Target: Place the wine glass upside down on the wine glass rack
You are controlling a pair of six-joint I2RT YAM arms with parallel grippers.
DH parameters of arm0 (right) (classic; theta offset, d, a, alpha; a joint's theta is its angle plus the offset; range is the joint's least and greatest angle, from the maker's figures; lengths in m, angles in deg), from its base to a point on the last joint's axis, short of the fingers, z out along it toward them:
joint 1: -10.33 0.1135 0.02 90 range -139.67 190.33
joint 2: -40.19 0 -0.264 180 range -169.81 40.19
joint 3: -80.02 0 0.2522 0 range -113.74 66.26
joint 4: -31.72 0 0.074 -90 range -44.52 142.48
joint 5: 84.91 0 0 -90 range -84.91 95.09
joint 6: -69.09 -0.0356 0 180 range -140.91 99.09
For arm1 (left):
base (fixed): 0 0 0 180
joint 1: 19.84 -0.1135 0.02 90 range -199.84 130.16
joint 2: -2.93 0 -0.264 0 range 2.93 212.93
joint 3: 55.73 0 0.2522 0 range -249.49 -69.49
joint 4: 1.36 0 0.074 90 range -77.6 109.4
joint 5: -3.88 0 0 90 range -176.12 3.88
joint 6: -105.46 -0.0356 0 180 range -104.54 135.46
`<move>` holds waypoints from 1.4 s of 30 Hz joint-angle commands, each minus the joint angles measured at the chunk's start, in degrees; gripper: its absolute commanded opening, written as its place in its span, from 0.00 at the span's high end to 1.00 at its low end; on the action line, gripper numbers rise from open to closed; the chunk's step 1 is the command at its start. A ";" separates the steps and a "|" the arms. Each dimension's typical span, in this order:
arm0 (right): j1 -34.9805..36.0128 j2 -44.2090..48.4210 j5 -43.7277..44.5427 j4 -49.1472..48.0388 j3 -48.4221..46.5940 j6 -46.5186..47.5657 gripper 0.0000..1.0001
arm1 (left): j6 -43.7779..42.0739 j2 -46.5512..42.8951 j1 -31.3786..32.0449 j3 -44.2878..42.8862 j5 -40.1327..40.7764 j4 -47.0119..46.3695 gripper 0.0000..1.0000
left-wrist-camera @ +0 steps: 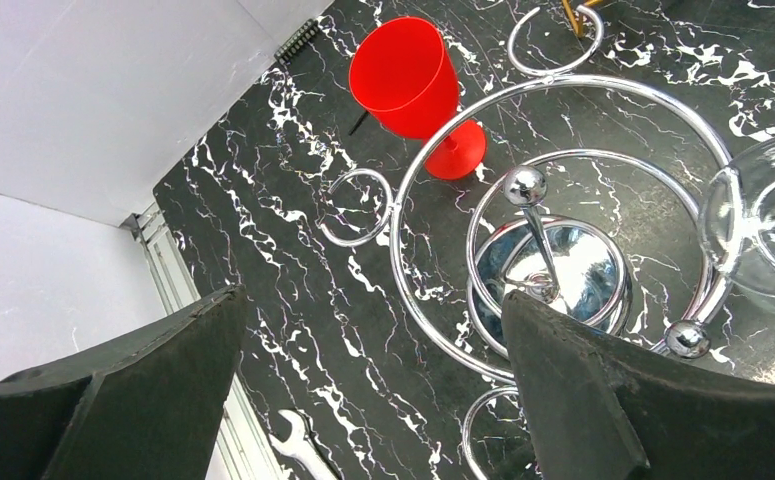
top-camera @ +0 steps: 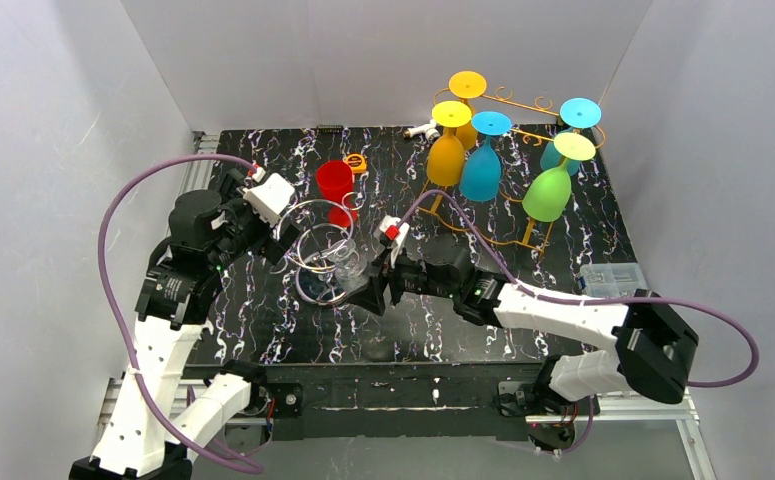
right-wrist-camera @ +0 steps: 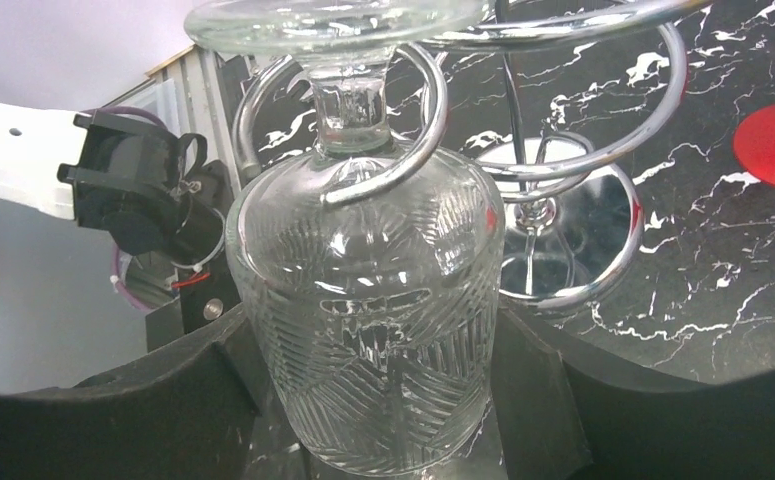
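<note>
Stemware first: the clear wine glass (right-wrist-camera: 368,300) stood inverted, long axis vertical, with its foot at the top and its bowl mouth pointing down at the bench (top-camera: 263,150). Its stem passed through a curled loop of the chrome rack (right-wrist-camera: 603,150), the foot sitting above that loop. I could not tell whether the foot's weight was on the wire. The right tool (right-wrist-camera: 373,420) was grasping the glass, one finger against each side of the patterned bowl. The left tool (left-wrist-camera: 373,300) was released, with its fingers spread wide and nothing between them. It hovered over the far-left side of the rack, whose rings and ball-topped post lay between it and the glass.

A red wine glass (top-camera: 335,185) stood upright just behind the chrome rack, with a small orange item (top-camera: 355,162) beside it. Well apart, at the far right of the bench, a gold wire rack (top-camera: 523,105) carried five coloured glasses, all upside down: two orange (top-camera: 446,160), one blue (top-camera: 481,170), one teal (top-camera: 553,155) and one green (top-camera: 546,192). A clear plastic box (top-camera: 611,278) sat at the right edge.
</note>
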 commanded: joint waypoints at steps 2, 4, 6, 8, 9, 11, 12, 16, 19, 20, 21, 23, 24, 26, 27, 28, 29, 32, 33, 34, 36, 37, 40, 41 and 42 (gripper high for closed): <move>0.57 -2.55 1.93 -10.51 0.26 1.48 0.78 | -0.45 -1.36 0.23 -0.02 -1.38 -0.44 0.02; 0.74 -3.32 2.83 -11.10 0.54 1.83 0.75 | -0.52 -1.43 0.23 -0.27 -1.40 -0.44 0.02; 0.86 -3.65 4.00 -11.73 1.13 2.49 0.68 | -0.58 -1.45 0.17 -0.44 -1.49 -0.44 0.02; 0.94 -3.72 5.14 -12.15 1.69 3.07 0.62 | -0.60 -1.45 0.22 -0.56 -1.65 -0.44 0.02; 0.95 -3.83 5.68 -12.17 1.80 3.34 0.60 | -0.46 -1.33 0.24 -0.64 -1.69 -0.44 0.02; 0.95 -4.16 6.30 -12.07 1.56 3.87 0.56 | -0.49 -1.24 0.18 -0.86 -1.70 -0.44 0.02; 0.95 -4.33 6.66 -11.83 1.31 4.07 0.55 | -0.48 -1.23 0.20 -0.96 -1.67 -0.44 0.02; 0.95 -5.24 6.99 -11.14 0.24 4.31 0.50 | -0.34 -1.31 0.23 -1.57 -1.81 -0.44 0.02; 0.95 -5.70 7.17 -10.12 -0.44 4.47 0.46 | -0.02 -1.70 0.21 -1.69 -2.10 -0.44 0.02; 0.95 -5.78 7.32 -9.49 -0.65 4.60 0.44 | 0.12 -1.71 0.24 -1.66 -2.11 -0.44 0.02; 0.95 -5.74 7.53 -9.10 -0.82 4.70 0.43 | 0.22 -1.65 0.18 -1.66 -2.11 -0.44 0.02; 0.95 -5.55 7.82 -8.60 -1.01 4.91 0.41 | 0.23 -1.39 0.24 -1.69 -2.27 -0.44 0.02; 0.95 -5.43 7.87 -8.54 -1.05 4.92 0.40 | 0.45 -1.23 0.24 -1.83 -2.21 -0.44 0.02; 0.95 -5.20 8.21 -7.85 -1.34 5.01 0.36 | 0.74 -0.83 0.22 -2.24 -2.19 -0.09 0.02; 0.95 -5.09 8.31 -7.49 -1.54 5.05 0.33 | 0.81 -0.76 0.24 -2.36 -2.19 -0.01 0.02; 0.95 -5.01 8.38 -7.10 -1.70 5.16 0.30 | 0.91 -0.75 0.24 -2.42 -2.19 -0.01 0.02; 0.95 -4.81 8.52 -6.78 -1.71 5.18 0.28 | 0.96 -0.79 0.24 -2.44 -2.15 0.00 0.02; 0.95 -4.01 8.91 -6.55 -1.46 5.07 0.23 | 1.09 -0.92 0.21 -2.68 -2.06 0.00 0.02; 0.95 -3.77 9.07 -6.55 -1.35 4.95 0.22 | 1.12 -0.99 0.24 -2.76 -2.10 0.00 0.02; 0.95 -3.63 9.17 -6.59 -1.25 4.88 0.21 | 1.08 -0.97 0.24 -2.87 -2.15 0.00 0.02; 0.95 -3.56 9.35 -6.55 -1.23 4.84 0.19 | 1.18 -1.10 0.21 -3.12 -2.21 -0.09 0.02; 0.95 -3.63 9.41 -6.54 -1.30 4.90 0.17 | 1.15 -1.10 0.22 -3.18 -2.20 -0.15 0.02; 0.95 -4.06 9.55 -6.34 -1.71 4.92 0.11 | 1.21 -0.92 0.20 -3.69 -2.13 -0.09 0.02; 0.95 -4.19 9.55 -6.31 -1.82 4.92 0.10 | 1.21 -0.90 0.22 -3.77 -2.04 -0.10 0.02; 0.95 -4.33 9.47 -6.36 -1.92 4.80 0.10 | 1.15 -0.92 0.24 -3.83 -1.95 -0.09 0.02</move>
